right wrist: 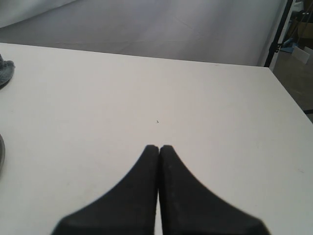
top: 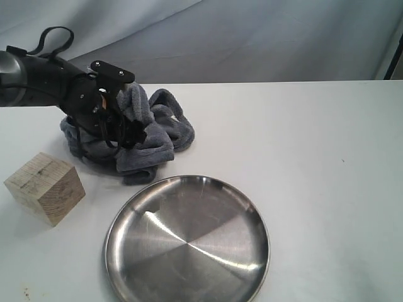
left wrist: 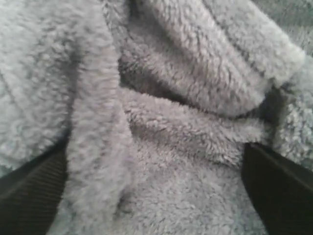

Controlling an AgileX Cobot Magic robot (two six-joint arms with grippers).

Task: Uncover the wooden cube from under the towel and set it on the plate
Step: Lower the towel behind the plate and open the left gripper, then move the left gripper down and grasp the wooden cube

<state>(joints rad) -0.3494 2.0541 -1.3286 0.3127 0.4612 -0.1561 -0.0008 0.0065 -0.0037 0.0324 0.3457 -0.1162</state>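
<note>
Right, on my exterior feed the wooden cube (top: 45,187) sits uncovered at the lower left of the frame. It rests on the white table (top: 315,189) with one corner turned toward the camera. It lies apart from the towel (top: 160,135) and near the plate (top: 187,239) without touching it, so it is not yet on the plate.

The plate fills the lower middle of the frame, and its brushed steel catches bright streaks of light. The towel is bunched into a dark grey heap at the upper left, just above the plate's rim. I cannot tell whether its lowest fold touches the rim.

My left arm comes in from the left edge of the frame. The left gripper (top: 129,133) is angled down into the towel heap. On the left wrist feed the two black fingers (left wrist: 32,191) stand at opposite edges of the picture, spread wide, and plush folds fill the whole gap between them. I see no fabric pinched between them.

The right gripper (right wrist: 159,149) does not appear on the exterior feed. Its own camera shows the two black fingertips pressed together with nothing between them, over bare table. A sliver of towel and a sliver of plate rim show at that picture's edge.
</note>
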